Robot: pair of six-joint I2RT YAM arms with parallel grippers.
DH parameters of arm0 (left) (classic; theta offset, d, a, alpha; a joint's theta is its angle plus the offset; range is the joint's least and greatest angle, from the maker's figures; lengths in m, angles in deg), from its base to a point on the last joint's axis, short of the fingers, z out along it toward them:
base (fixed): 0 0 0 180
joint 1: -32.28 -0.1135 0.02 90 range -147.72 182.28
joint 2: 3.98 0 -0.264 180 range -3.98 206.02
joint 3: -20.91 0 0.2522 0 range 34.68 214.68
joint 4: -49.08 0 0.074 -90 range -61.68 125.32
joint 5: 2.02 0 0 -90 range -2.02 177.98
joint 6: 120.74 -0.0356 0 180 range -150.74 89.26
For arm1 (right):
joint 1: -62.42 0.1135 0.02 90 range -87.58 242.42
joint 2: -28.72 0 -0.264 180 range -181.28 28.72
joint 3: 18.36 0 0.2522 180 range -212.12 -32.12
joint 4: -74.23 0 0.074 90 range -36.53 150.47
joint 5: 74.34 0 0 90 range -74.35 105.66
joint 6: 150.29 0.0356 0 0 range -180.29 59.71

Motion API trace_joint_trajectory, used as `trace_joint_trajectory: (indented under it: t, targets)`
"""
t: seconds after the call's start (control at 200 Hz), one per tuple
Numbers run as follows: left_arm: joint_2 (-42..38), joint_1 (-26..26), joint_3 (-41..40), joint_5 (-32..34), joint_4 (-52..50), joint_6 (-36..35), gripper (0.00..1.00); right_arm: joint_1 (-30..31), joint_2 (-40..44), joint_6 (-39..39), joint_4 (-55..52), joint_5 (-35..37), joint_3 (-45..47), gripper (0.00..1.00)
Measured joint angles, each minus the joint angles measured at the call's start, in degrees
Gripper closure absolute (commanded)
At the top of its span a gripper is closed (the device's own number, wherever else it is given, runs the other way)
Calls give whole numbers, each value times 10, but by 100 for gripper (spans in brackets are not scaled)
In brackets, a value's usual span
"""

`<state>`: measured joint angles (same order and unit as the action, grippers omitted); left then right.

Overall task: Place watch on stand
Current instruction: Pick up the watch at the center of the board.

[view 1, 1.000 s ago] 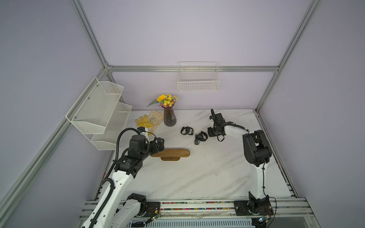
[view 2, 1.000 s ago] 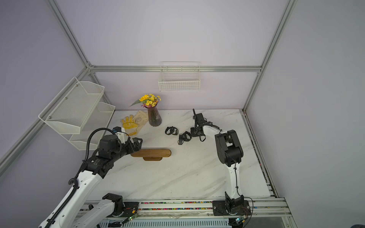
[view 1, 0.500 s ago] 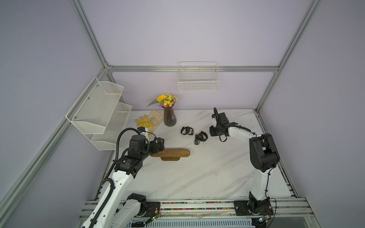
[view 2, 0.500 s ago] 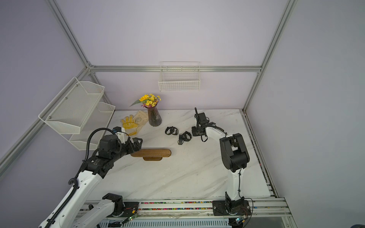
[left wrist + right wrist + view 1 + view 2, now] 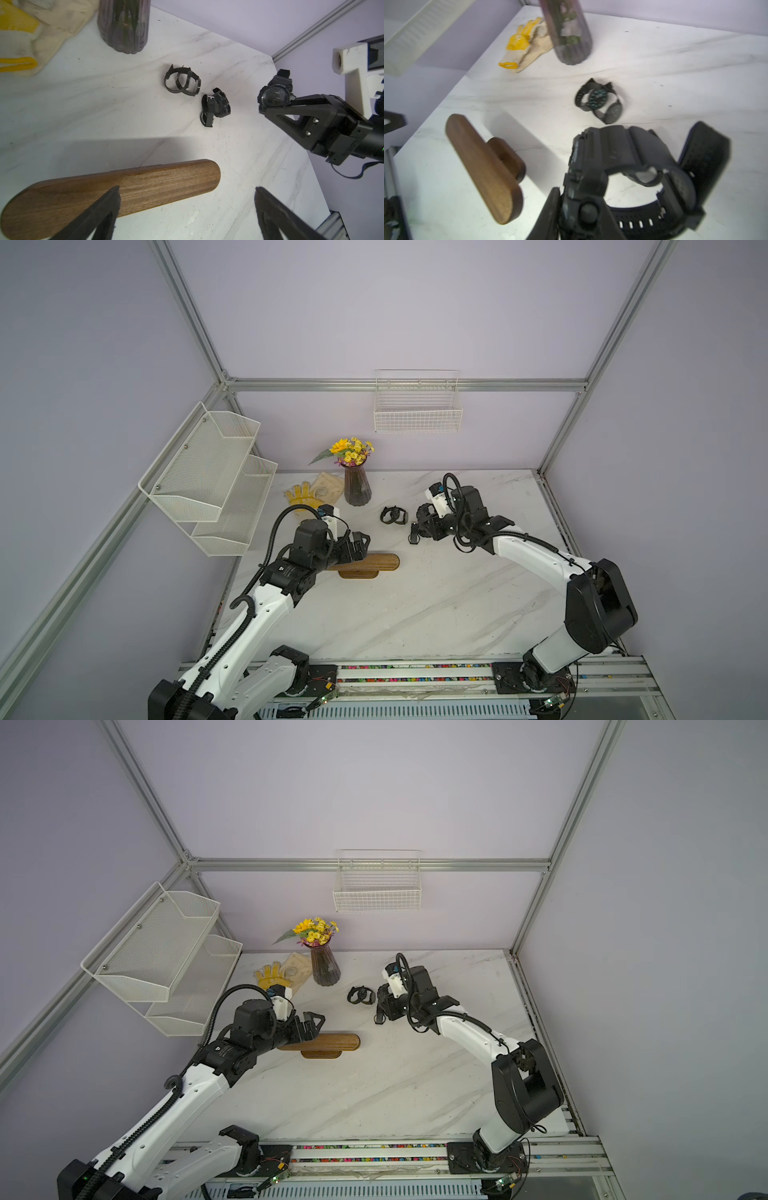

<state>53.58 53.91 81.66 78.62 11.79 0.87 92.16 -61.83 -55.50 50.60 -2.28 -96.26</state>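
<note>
Walnut-brown stand (image 5: 371,563) lies on the marble table (image 5: 415,614) just toward 9 o'clock of the table's middle. Its bar runs from 9 to 3 o'clock over an oval base.

**Top views.** Both top views show the left tool (image 5: 360,542) hanging over the bar's middle. The right tool (image 5: 420,526) is at 1 o'clock of the stand and reads only as a dark cluster. Two slim watches (image 5: 393,515) lie just beside it at 9 o'clock.

**Left wrist view.** This view resolves the cluster. The right tool (image 5: 270,107) is clamped on the case of a black digital watch (image 5: 274,96), held clear of the table. A bulky watch (image 5: 216,106) lies on the table near the slim pair. The left tool (image 5: 188,188) has its jaws spread wide. One finger (image 5: 104,207) crosses in front of the bar, but does not touch it.

**Right wrist view.** It alone shows the held watch's closed strap loop and a green dial on one slim watch.

**Containers.** The vase (image 5: 356,489), at 11 o'clock on the table, holds yellow flowers (image 5: 351,450). Gloves (image 5: 309,493) lie at 9 o'clock of it. A wire basket (image 5: 417,420) hangs on the wall at 12 o'clock and mesh shelves (image 5: 208,477) at 10 o'clock.
</note>
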Motion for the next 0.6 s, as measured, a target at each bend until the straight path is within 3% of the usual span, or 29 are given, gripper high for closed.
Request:
trace_joint_trajectory:
  t: [0.29,0.595]
  targets:
    - [24,81,0,-29,86,24,2,59,20,0,114,-45,75,74]
    - [44,92,0,-27,133,56,8,117,19,0,188,-50,89,74]
